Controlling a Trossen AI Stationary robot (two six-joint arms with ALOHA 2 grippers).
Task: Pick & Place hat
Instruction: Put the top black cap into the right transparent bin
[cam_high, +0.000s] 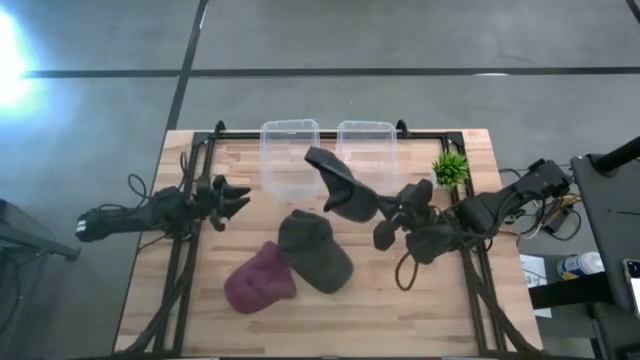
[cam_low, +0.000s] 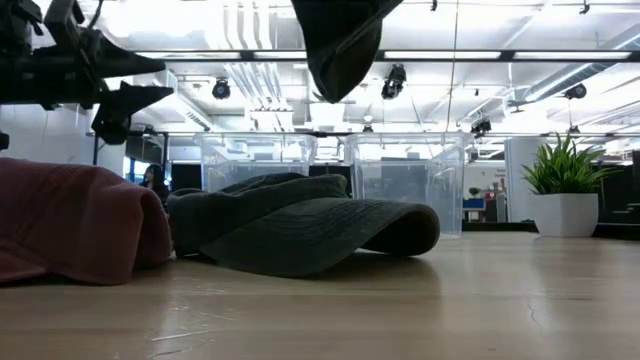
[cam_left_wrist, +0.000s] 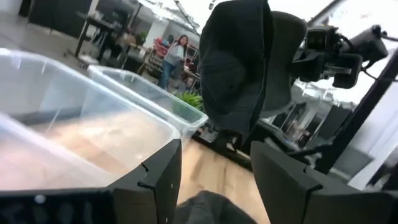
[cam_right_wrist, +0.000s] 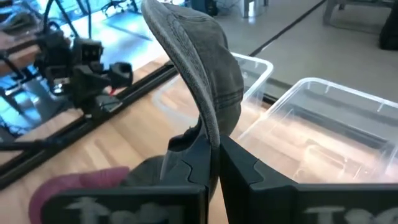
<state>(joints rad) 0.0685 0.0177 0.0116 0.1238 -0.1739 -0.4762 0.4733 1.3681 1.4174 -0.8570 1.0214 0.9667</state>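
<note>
A dark grey cap hangs in the air in front of two clear bins, held by my right gripper, which is shut on it. In the low view the cap is well above the table. An olive cap and a maroon hat lie side by side on the wood, the olive cap resting on its brim and crown. My left gripper hovers open at the table's left, pointing toward the held cap. My right gripper pinches the grey cap by the lower edge of its crown, at the end away from the brim, between its two fingers. The fingers come level from the table's right. The cap is lifted clear and hangs down ahead of the fingertips.
Two clear bins stand side by side at the far edge, just beyond the held cap. A small potted plant sits at the far right. Black rails run along the left and right sides. Bare wood lies near the front.
</note>
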